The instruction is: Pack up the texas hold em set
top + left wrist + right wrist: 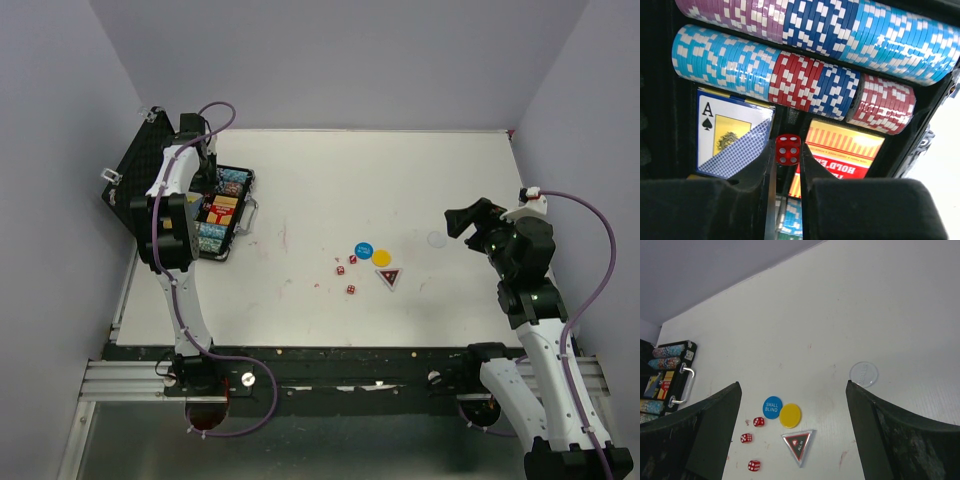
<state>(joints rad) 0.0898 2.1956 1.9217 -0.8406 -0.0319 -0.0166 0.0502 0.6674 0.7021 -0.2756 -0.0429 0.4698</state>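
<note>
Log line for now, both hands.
left hand: gripping red die over case | right hand: open, empty | loose: three dice, discs, token

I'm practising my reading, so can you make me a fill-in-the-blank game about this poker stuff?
Between the jaws of the left gripper sits a small red ___.
On the white table lie ___ more red dice.
The round blue disc reads SMALL ___.
The right gripper has wide jaws holding ___.
Missing words: die; three; BLIND; nothing.
</note>
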